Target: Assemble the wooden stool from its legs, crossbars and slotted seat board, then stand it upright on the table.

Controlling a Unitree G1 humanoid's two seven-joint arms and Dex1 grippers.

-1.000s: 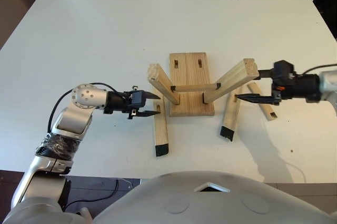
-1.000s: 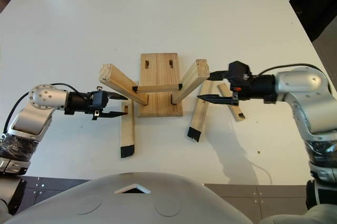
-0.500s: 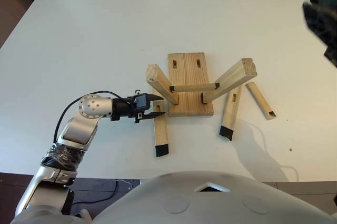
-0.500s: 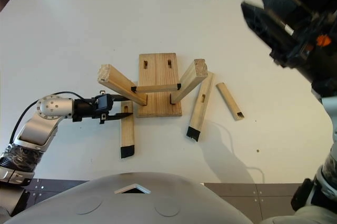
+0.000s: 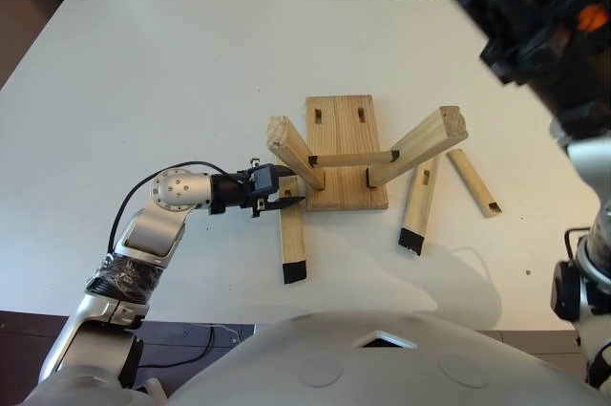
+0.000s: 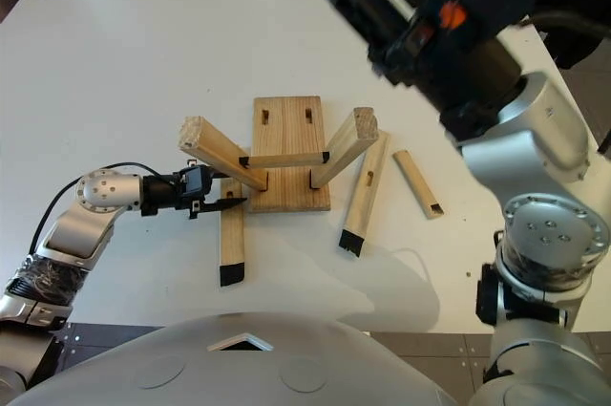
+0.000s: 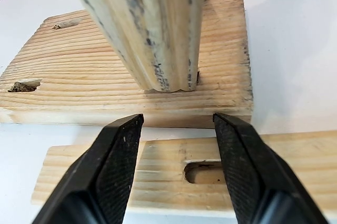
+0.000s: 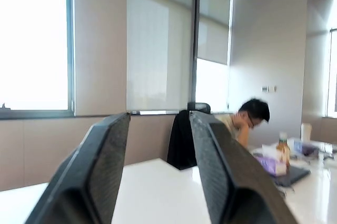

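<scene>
The slotted seat board (image 5: 346,134) lies flat near the middle of the glossy white counter (image 5: 172,72). It is a pale rectangle of coarse, ridged grain, with its long axis running away from the robot. Two square-section legs are set in it and lean outward, the left leg (image 5: 292,151) toward the robot's left and the right leg (image 5: 427,143) toward its right. A thin crossbar (image 5: 351,158) spans between them. A loose leg (image 5: 292,244) with an oval slot and a black-tipped near end lies lengthwise just beside the board's left edge. The left pincer (image 7: 177,129) sits low over its far end, released, with its ribbed black fingers (image 7: 118,153) spread and holding nothing. Another loose leg (image 5: 417,205) and a shorter bar (image 5: 474,181) lie right of the board. The right pincer (image 8: 159,117) is held high above the counter, its fingers apart and empty.
</scene>
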